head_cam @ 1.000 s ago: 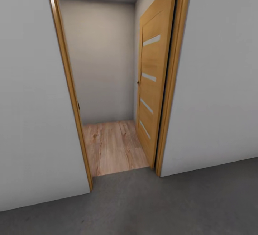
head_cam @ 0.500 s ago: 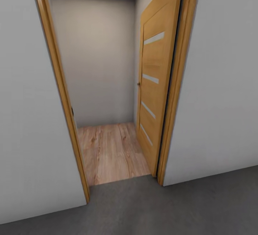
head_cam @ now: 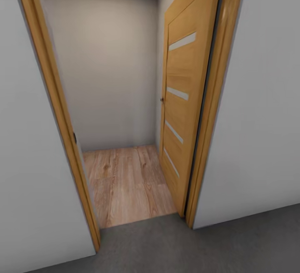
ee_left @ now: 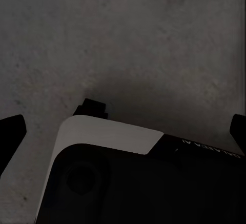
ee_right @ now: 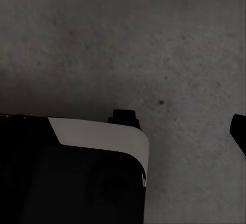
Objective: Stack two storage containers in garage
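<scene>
1. The robot faced an open doorway (head_cam: 125, 98) from the garage side, standing on the dull grey concrete floor (head_cam: 175, 244).
2. A wooden door frame (head_cam: 54, 110) bordered the opening, and a wooden door (head_cam: 183, 98) with four pale horizontal strips stood swung inward along the right side.
3. Beyond the threshold lay light wood plank flooring (head_cam: 125, 181) and a plain pale wall (head_cam: 108, 69).
4. The left hand (ee_left: 123, 124) hung over bare concrete, its dark fingertips (ee_left: 11, 131) spread wide apart and holding nothing.
5. Of the right hand, one dark fingertip (ee_right: 239, 130) showed over the concrete; whether it was spread or closed could not be told.
6. The robot's white-and-black base (ee_left: 107, 137) sat beneath both hands; no storage container was seen.
</scene>
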You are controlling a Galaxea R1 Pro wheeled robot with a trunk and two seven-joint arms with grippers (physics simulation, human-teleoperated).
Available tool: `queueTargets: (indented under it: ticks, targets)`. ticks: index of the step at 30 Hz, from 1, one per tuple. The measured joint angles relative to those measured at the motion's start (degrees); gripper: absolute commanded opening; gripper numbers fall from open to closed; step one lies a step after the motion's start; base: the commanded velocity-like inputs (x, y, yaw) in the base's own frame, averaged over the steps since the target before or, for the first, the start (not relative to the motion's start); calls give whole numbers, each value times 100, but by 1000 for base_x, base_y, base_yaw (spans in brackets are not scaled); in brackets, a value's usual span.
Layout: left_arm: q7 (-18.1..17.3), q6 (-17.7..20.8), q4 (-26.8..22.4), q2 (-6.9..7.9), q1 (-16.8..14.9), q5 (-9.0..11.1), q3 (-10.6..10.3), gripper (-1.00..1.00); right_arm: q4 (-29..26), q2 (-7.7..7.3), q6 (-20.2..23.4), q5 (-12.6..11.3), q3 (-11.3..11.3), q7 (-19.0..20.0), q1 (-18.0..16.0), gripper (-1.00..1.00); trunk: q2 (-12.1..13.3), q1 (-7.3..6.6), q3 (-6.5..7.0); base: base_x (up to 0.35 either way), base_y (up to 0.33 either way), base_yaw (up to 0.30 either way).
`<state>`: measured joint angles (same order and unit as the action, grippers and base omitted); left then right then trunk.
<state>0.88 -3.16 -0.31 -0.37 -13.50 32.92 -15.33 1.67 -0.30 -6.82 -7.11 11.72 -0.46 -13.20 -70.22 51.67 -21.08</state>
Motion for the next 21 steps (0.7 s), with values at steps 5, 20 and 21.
queueTargets:
  ticks: [5, 20, 21]
  targets:
    - [0, -4, -1, 1, 1, -5, 0, 100, 0, -6, -142, -3, 0, 23, 0, 100, 0, 0, 0, 322, 0, 89]
    - [0, -3, -2, -4, 2, -30, -5, 100, 0, -6, -205, 5, 0, 22, -1, 100, 0, 0, 0, 319, -30, 257]
    - [0, -5, -2, -4, 2, -34, -7, 100, 0, -6, -205, 5, 0, 14, -1, 100, 0, 0, 0, 299, -131, 255]
